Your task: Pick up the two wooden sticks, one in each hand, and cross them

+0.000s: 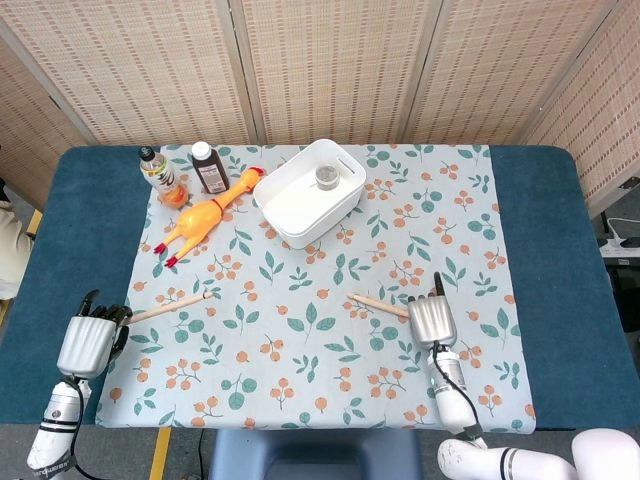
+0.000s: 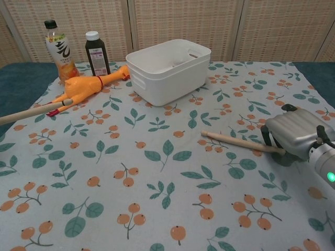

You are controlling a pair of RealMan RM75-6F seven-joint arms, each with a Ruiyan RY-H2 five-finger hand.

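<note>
Head view. The left hand (image 1: 88, 342) is seen at the left edge of the patterned cloth (image 1: 330, 370), its fingers curled around the near end of the left stick (image 1: 172, 306), which is pointed inward toward the middle of the table. The right hand (image 1: 431, 318) is closed on the end of the right stick (image 1: 378, 305); one finger is left raised. Both sticks are held by their outer ends, presumably so that the free lengths can be brought together and crossed. The tips are well apart, so the crossing is judged not yet made. At the far left of the cloth are shown an orange drink bottle (image 1: 156, 172), a dark bottle (image 1: 208, 168) and a rubber chicken (image 1: 205, 214); a white bin (image 1: 306, 195) with a small round item inside is placed beside them.

Chest view. The left stick (image 2: 34, 111) is seen entering from the left edge; its hand is out of frame. The right hand (image 2: 294, 135) is wrapped about the right stick (image 2: 242, 142), which still lies on the cloth, nearly level.
</note>
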